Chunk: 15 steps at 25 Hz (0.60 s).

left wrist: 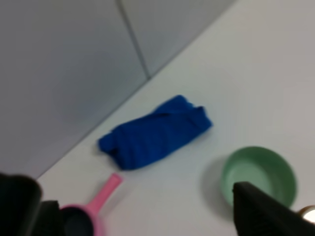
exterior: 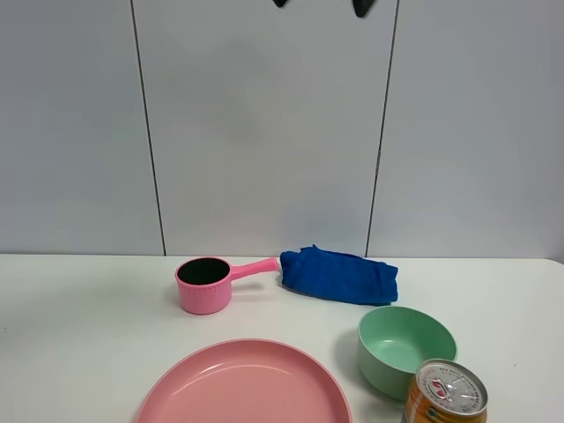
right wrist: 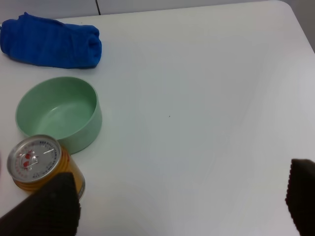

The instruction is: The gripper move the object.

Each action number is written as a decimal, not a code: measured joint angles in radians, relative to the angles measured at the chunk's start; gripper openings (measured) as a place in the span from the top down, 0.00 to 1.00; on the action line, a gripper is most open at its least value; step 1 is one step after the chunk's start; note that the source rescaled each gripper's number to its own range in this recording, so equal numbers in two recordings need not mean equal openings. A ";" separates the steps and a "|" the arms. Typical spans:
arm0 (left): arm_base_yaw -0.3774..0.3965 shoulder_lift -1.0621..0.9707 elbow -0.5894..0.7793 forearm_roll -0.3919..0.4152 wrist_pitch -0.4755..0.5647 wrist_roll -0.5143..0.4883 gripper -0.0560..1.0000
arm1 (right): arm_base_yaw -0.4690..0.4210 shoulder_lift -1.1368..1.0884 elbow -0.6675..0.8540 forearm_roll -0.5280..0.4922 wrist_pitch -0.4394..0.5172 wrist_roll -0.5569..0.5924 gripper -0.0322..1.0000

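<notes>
The gold-orange can (exterior: 446, 394) with a silver pull-tab top stands upright at the table's front right, close in front of the green bowl (exterior: 405, 348). In the right wrist view the can (right wrist: 42, 164) stands next to the bowl (right wrist: 59, 118). My right gripper (right wrist: 172, 206) is open and empty, above the table, with the can by one finger (right wrist: 44, 206). My left gripper (left wrist: 142, 216) is open and empty, high over the bowl (left wrist: 258, 174) and the pink cup. Only a sliver of the can (left wrist: 309, 214) shows there.
A pink handled cup (exterior: 204, 284) stands at the centre left and a folded blue cloth (exterior: 339, 275) lies behind the bowl. A large pink plate (exterior: 244, 388) sits at the front. Two dark arm parts (exterior: 362, 7) poke in at the top edge.
</notes>
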 joint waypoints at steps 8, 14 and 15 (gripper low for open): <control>0.270 -0.271 0.433 -0.056 -0.001 0.040 0.82 | 0.000 0.000 0.000 0.000 0.000 0.000 0.00; 0.512 -0.547 0.834 -0.147 0.000 0.059 0.82 | 0.000 0.000 0.000 0.000 0.000 0.000 0.00; 0.553 -0.598 0.883 -0.154 0.000 0.061 0.82 | 0.000 0.000 0.000 0.000 0.000 0.000 0.00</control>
